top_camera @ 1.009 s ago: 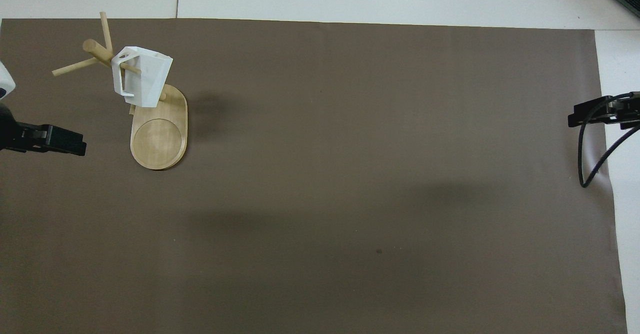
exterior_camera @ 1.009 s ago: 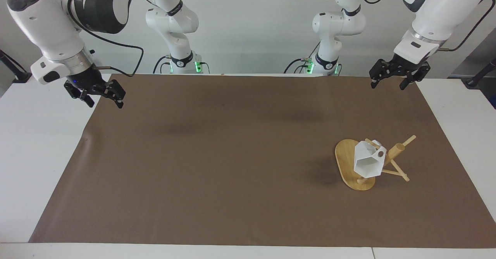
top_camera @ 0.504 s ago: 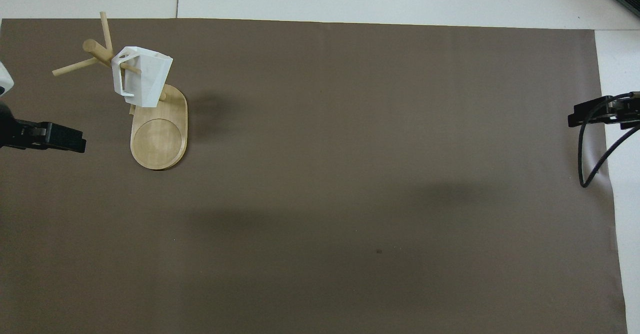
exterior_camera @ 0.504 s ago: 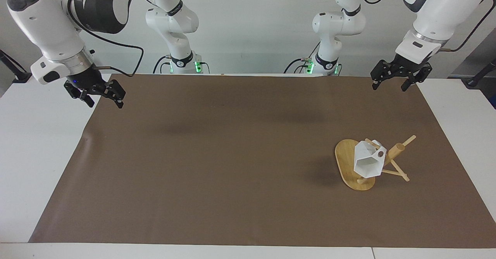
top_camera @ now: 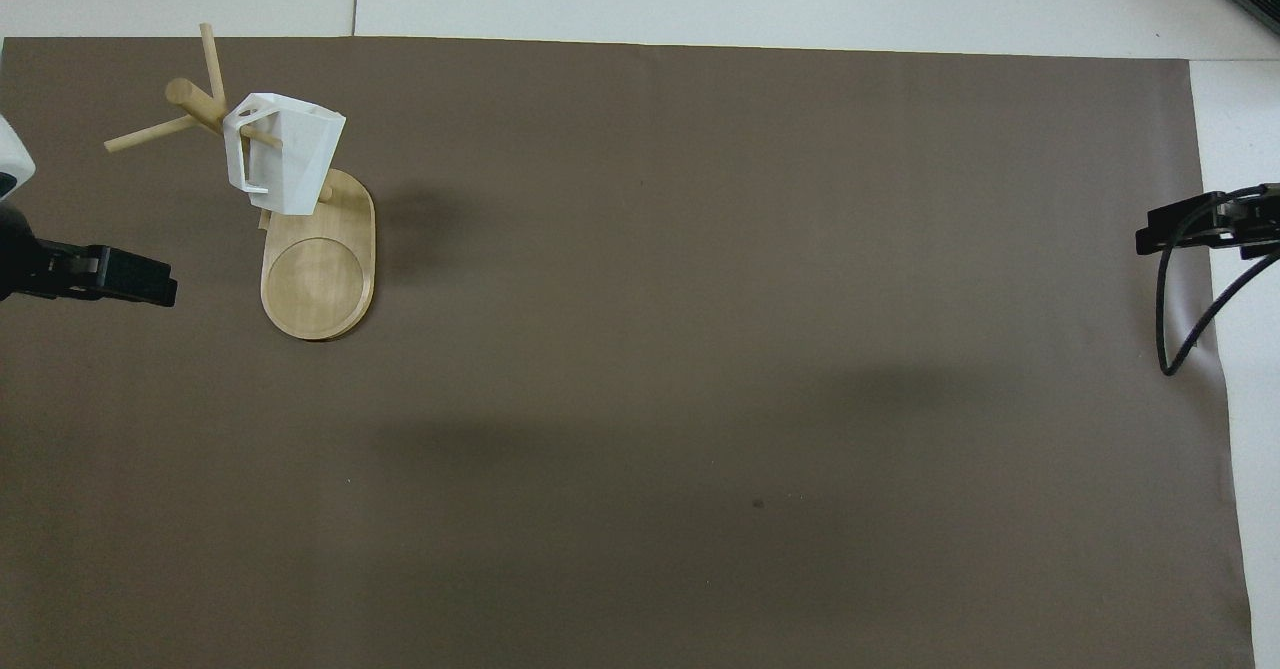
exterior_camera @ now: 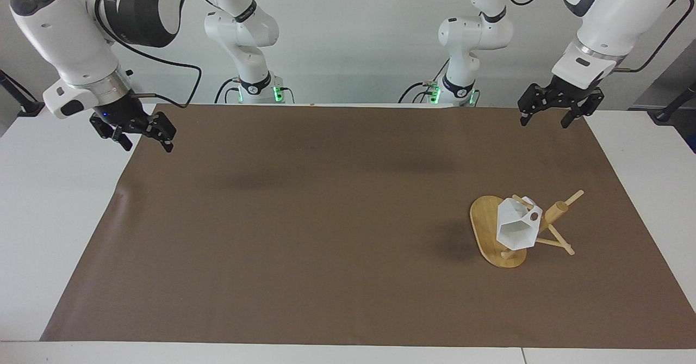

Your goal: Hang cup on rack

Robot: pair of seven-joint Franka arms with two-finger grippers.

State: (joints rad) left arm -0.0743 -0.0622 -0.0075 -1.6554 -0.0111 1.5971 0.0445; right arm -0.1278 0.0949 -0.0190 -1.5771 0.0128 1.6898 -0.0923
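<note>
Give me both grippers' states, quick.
Left gripper: open, holding nothing, over its end of the mat.
Right gripper: open, holding nothing, over the mat's edge.

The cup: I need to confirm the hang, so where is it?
The cup hangs by its handle on a peg of the rack, above its base, toward the left arm's end.

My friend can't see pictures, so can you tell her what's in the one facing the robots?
A small white faceted cup hangs by its handle on a peg of a light bamboo mug rack, standing on a brown mat toward the left arm's end. The left gripper and right gripper wait open and empty, raised over the mat's opposite ends.
</note>
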